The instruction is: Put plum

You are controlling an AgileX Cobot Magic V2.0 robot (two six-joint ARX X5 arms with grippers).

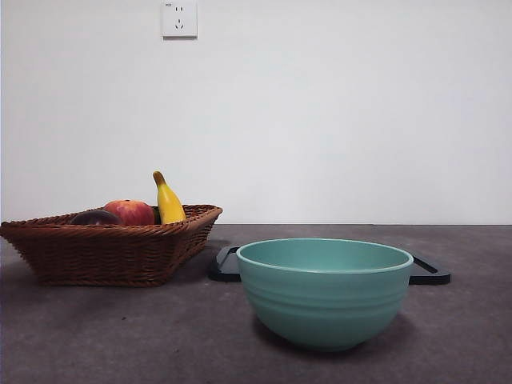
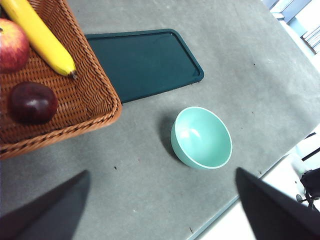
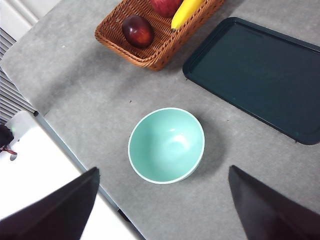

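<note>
— Where are your arms?
— Both raised high over the bench. My left gripper (image 2: 160, 210) hangs with jaws spread wide, holding nothing.
— And the right?
— My right gripper (image 3: 162, 210) likewise: jaws wide apart, empty.

On the grey bench (image 1: 480, 320), the woven brown wicker basket (image 1: 104, 252) is sitting to the left in the front view. Lying inside it are the dark maroon round plum (image 2: 32, 102), a red-orange round fruit (image 1: 130, 212) just beside it, and a yellow banana (image 1: 168, 202) leaning against the rim. The teal ceramic bowl (image 1: 324, 292) is standing nearest the front camera, right of the basket, apart from it. The flat dark rectangular tray (image 3: 260, 75) is lying behind the bowl, beside the basket.
</note>
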